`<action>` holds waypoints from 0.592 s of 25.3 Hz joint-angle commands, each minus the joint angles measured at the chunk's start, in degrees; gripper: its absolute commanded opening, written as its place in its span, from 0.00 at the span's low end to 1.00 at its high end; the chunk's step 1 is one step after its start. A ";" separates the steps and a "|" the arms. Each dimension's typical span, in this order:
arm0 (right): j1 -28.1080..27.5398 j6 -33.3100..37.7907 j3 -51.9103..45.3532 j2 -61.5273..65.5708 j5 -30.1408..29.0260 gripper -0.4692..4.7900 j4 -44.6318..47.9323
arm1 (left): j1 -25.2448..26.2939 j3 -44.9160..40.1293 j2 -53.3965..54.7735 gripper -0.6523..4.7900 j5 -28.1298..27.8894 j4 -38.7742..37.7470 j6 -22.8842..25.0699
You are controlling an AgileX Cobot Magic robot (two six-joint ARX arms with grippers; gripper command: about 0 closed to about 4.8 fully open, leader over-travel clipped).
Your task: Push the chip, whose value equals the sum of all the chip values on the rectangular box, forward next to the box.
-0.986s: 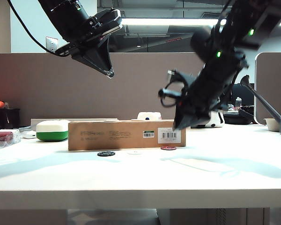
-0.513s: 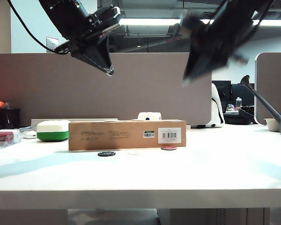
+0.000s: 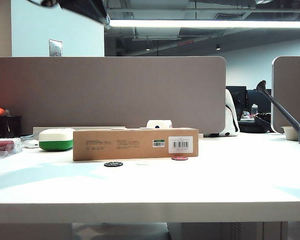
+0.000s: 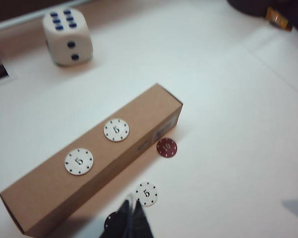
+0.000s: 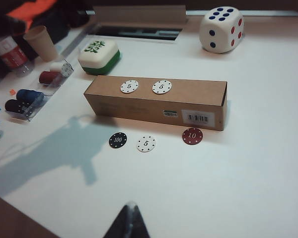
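Observation:
The maroon chip [image 5: 192, 136], marked 10, lies flat on the white table right beside the front face of the rectangular box [image 5: 156, 101], near its barcode end. It also shows in the exterior view, chip [image 3: 179, 158] against box [image 3: 135, 143], and in the left wrist view, chip [image 4: 167, 148] beside box [image 4: 44, 196]. Two white 5 chips [image 5: 129, 86] [image 5: 162, 87] rest on the box top. My left gripper [image 4: 131, 208] is shut and empty, high above the table; only its tip [image 3: 102, 17] shows in the exterior view. My right gripper [image 5: 130, 208] is shut, empty and high in front of the box.
A black 100 chip [image 5: 117, 140] and a white 5 chip [image 5: 146, 143] lie in front of the box. A large die [image 5: 221, 29] and a green-and-white mahjong block [image 5: 99, 54] stand behind it. A chip tray [image 5: 32, 94] and a paper cup [image 5: 42, 42] sit at the left.
Both arms have risen. The right arm has left the exterior view from near the box's barcode end, and the left arm has moved up to the top edge. The chips and box have not moved.

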 commanded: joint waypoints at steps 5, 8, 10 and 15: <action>0.04 3.58 -11.06 -21.07 0.33 0.08 -3.54 | 0.04 -4.94 -10.75 0.11 0.15 2.01 0.00; 0.04 3.56 -12.87 -26.58 0.28 0.08 -4.59 | 0.04 -9.33 -15.93 0.11 0.15 2.08 0.00; 0.04 3.54 -13.75 -29.90 0.31 0.08 -5.31 | 0.04 -12.50 -19.45 0.11 0.17 2.08 0.00; 0.04 3.32 -16.37 -37.35 0.24 0.08 -6.01 | 0.07 -23.78 -30.16 0.11 0.15 2.03 0.00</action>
